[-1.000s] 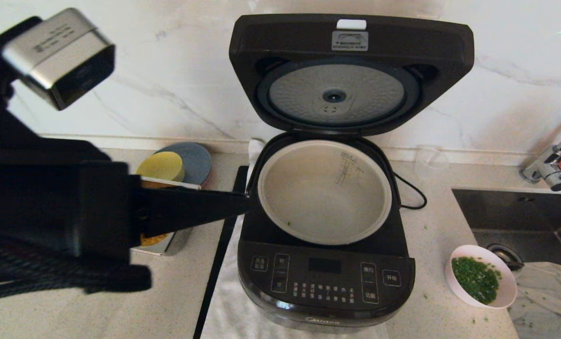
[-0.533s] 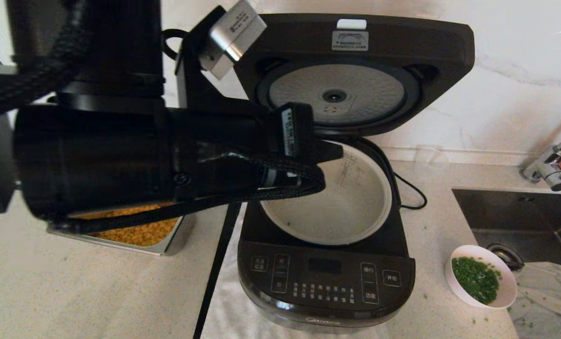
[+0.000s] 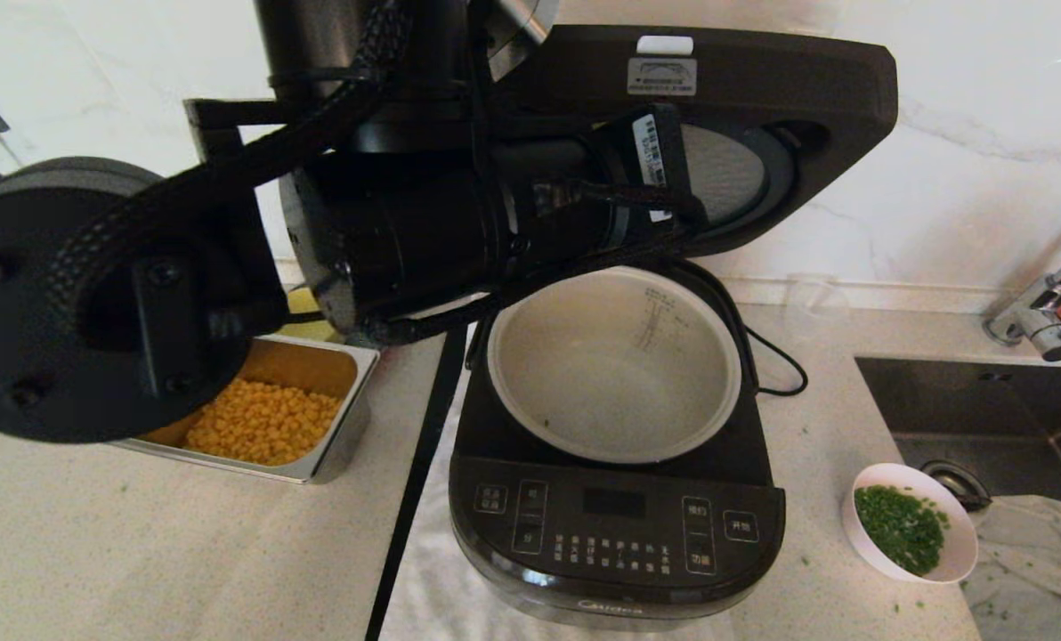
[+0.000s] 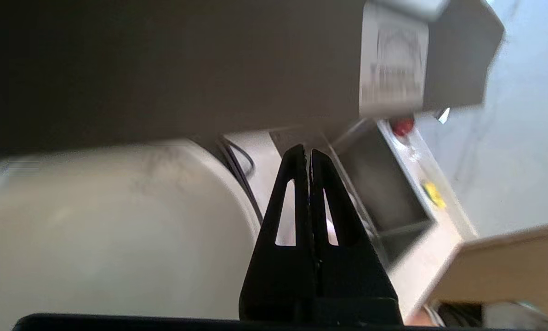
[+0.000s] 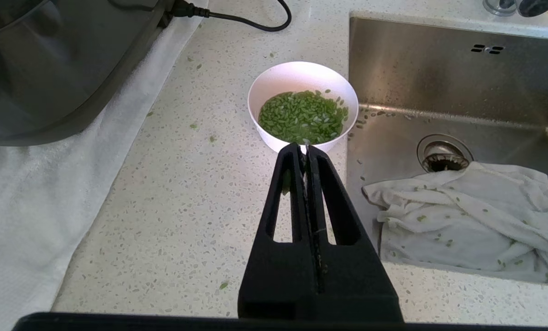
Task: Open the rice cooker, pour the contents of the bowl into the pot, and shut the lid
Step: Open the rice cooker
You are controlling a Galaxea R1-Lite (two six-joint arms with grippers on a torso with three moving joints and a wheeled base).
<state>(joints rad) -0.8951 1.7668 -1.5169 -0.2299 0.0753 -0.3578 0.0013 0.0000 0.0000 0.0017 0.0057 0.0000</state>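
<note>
The black rice cooker stands with its lid swung up. The grey-beige pot inside holds only a few green flecks. My left arm reaches high across the front of the raised lid. The left gripper is shut on nothing, between the lid and the pot. To the right of the cooker the small white bowl holds the chopped green contents. My right gripper is shut and empty, its tips well short of the bowl.
A steel tray of yellow corn sits left of the cooker. On the right is a sink with a faucet and a crumpled white cloth. A white towel lies under the cooker; its cord trails behind.
My left arm has swung across from beside the cooker's left rim to the front of the raised lid, uncovering the corn tray. Cooker and bowl have not moved.
</note>
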